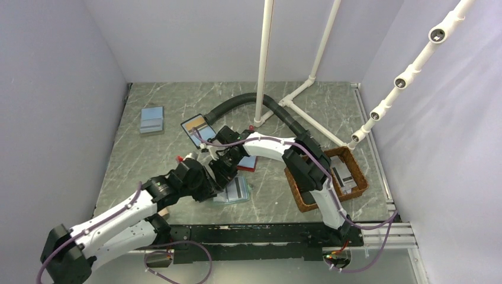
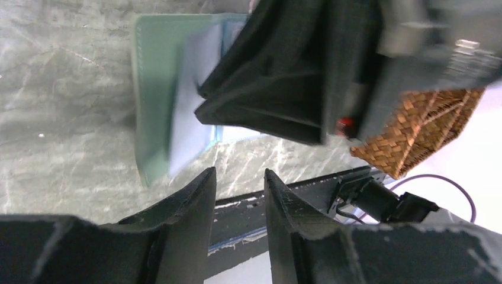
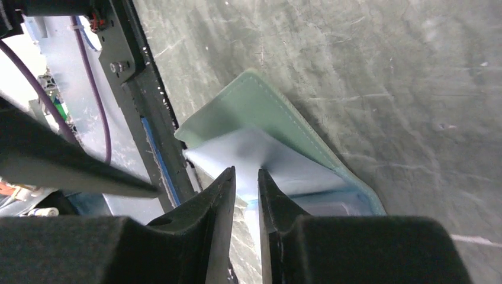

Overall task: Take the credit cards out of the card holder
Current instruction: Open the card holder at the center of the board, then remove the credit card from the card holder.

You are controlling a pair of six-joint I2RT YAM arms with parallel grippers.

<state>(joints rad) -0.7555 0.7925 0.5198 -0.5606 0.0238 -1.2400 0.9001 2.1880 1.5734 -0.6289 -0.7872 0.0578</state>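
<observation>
— Where's the card holder (image 1: 234,191)?
— Flat on the counter (image 1: 148,160), near edge, between the two arms.
— And the jaws?
— Right jaws clenched on a pale card (image 3: 283,157) sticking out of it. Left jaws released, just beside it.

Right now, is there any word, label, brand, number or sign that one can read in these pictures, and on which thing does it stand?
No text can be read anywhere.
card holder: plain surface, no print shows.
credit card: pale and blurred, no text shows.
black-edged holder, loose cards, contents of the basket: only stripes show; any print is too small to read.
</observation>
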